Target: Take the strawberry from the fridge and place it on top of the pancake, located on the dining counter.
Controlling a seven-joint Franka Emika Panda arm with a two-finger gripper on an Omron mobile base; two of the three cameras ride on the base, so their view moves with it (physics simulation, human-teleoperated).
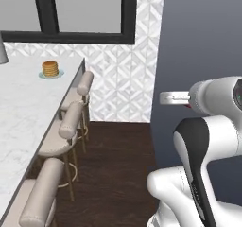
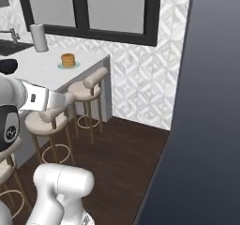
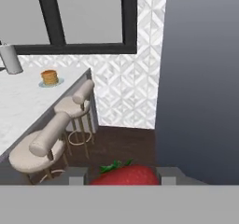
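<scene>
While aimed toward stools, pincer (image 3: 123, 177) clamped tight on strawberry (image 3: 125, 174).

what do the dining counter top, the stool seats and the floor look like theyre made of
Dining counter: looks like polished white marble or a marble-look slab, going by the faint grey veins on a smooth top.
Stool seats: beige padded upholstery, matte, perhaps fabric or leather; the rounded cushions and roll backrests suggest it. The legs look like thin brass-toned metal.
Floor: dark brown wood planks, judging by the faint board lines.

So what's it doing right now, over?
Fingers shut on strawberry. Pancake waits on dining counter, far end. Stools line the counter's edge, nothing on the path.
</scene>
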